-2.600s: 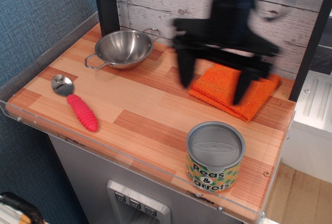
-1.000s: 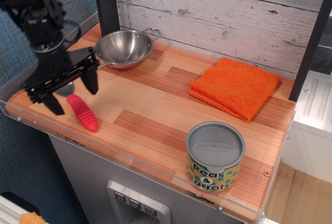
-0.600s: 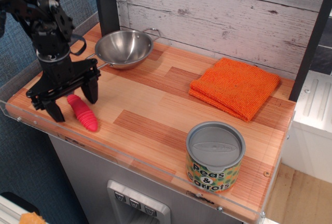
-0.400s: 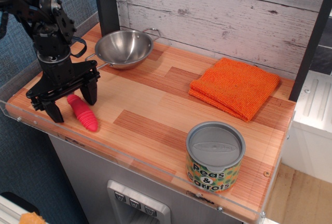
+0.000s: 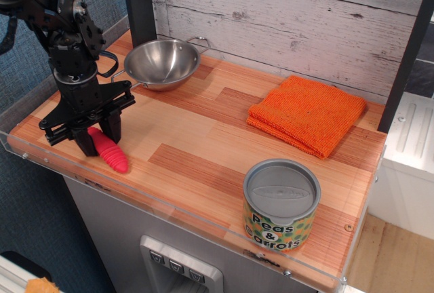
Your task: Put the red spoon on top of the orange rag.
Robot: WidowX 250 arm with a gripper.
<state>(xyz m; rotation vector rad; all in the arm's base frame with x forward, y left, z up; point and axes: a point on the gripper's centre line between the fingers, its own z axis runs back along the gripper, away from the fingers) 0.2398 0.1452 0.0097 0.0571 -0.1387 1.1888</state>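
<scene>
The red spoon (image 5: pixel 112 154) lies on the front left of the wooden counter (image 5: pixel 203 137). Only its ribbed pinkish-red handle shows; its metal bowl is hidden behind the gripper. My black gripper (image 5: pixel 99 137) is down on the counter with its fingers closed in on both sides of the upper handle. The spoon still rests on the wood. The orange rag (image 5: pixel 308 113) lies flat at the back right, far from the gripper, with nothing on it.
A steel bowl with handles (image 5: pixel 163 62) stands at the back left, just behind the gripper. A tin can of peas and carrots (image 5: pixel 281 205) stands at the front right. A clear plastic lip runs along the counter's front and right edges.
The gripper came from above the rag to the spoon at the left, came down over the handle, and its fingers have drawn together onto the handle. The spoon has not moved.
</scene>
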